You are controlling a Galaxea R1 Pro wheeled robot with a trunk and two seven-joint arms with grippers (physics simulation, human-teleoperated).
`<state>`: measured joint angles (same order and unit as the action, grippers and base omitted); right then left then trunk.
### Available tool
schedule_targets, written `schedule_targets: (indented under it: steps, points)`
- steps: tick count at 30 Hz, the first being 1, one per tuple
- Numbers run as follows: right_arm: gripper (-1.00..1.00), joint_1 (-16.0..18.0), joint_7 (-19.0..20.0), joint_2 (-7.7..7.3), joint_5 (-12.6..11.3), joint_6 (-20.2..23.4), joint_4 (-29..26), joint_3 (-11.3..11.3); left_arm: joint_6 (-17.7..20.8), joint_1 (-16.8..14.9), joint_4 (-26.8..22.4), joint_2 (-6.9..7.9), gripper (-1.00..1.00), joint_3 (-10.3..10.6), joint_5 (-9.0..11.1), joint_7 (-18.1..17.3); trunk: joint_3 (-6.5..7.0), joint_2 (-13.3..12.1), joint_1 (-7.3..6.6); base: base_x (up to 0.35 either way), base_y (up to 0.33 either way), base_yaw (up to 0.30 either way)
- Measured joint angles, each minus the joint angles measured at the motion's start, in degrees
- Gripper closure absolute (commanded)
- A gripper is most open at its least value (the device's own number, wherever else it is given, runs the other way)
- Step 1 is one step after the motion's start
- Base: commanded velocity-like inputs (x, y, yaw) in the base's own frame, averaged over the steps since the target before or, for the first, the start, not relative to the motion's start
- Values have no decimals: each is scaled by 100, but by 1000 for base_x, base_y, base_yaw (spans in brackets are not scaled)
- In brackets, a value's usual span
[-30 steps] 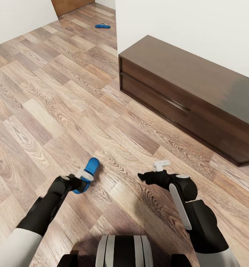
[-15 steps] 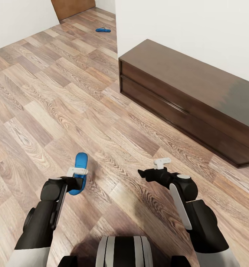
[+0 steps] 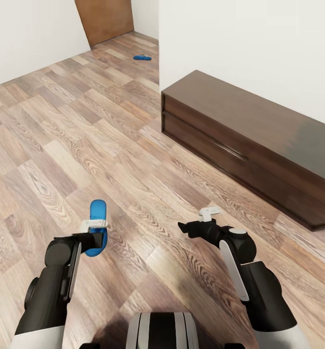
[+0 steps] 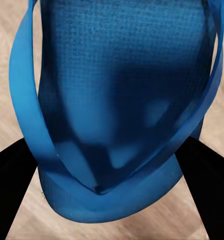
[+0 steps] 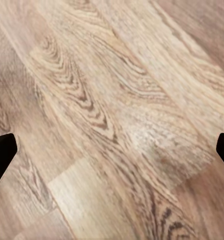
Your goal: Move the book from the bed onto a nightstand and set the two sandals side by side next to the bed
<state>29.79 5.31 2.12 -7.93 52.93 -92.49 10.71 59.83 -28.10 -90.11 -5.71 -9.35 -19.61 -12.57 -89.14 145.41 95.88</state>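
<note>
Carrying one blue sandal (image 3: 97, 227) clamped between its fingers, the left end effector (image 3: 92, 233) risks dropping it, since the grip looks to sit only at one end. The right end effector (image 3: 197, 224) hangs spread and empty over the wood floor (image 3: 60, 140). The second sandal (image 3: 142, 57) lies far ahead beyond the long dark cabinet (image 3: 249, 140), near the doorway.

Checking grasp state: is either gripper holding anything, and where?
Left gripper grips one blue sandal at one end, where the straps meet. Right gripper is open, empty.
</note>
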Motion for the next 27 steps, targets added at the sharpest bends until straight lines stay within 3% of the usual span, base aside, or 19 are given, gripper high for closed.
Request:
schedule_targets:
  steps: [4, 5, 9, 11, 14, 22, 26, 27]
  points:
    - [-100, -1, -5, 5, -1, 10, 0, 47, 0, 97, -15, -170, 100, -31, 17, -5, 104, -5, -10, 0, 0, 236]
    - [-100, -1, -6, 3, -6, 18, 0, 132, 0, 250, -18, -223, 100, -14, 49, -4, 129, -7, -13, 0, 0, 258]
    - [-100, -3, -8, 5, -5, 26, 0, 348, -1, 640, -37, -257, 100, 40, 26, 16, 228, -12, -23, 0, 0, 265]
    - [-100, -15, -26, -13, 0, 9, 0, 599, -93, 961, -111, -261, 100, 34, 10, 23, 274, -15, -28, 0, 0, 272]
    - [-100, -30, -37, -29, 6, -6, 0, 747, -258, 1162, -152, -266, 100, 13, 22, 24, 343, -19, -36, 0, 0, 275]
    - [-100, -43, -39, -43, 8, -24, 0, 834, -418, 1371, -186, -280, 100, -27, 61, 29, 522, -30, -57, 0, 0, 194]
    - [-100, -45, -22, -45, 4, -33, -1, 846, -489, 1605, -186, -271, 100, -369, 150, 41, 610, -35, -67, 0, 0, 39]
    - [-100, -45, -22, -45, 4, -33, -1, 846, -486, 1606, -186, -271, 100, -370, 191, 40, 633, -36, -69, 0, 0, 19]
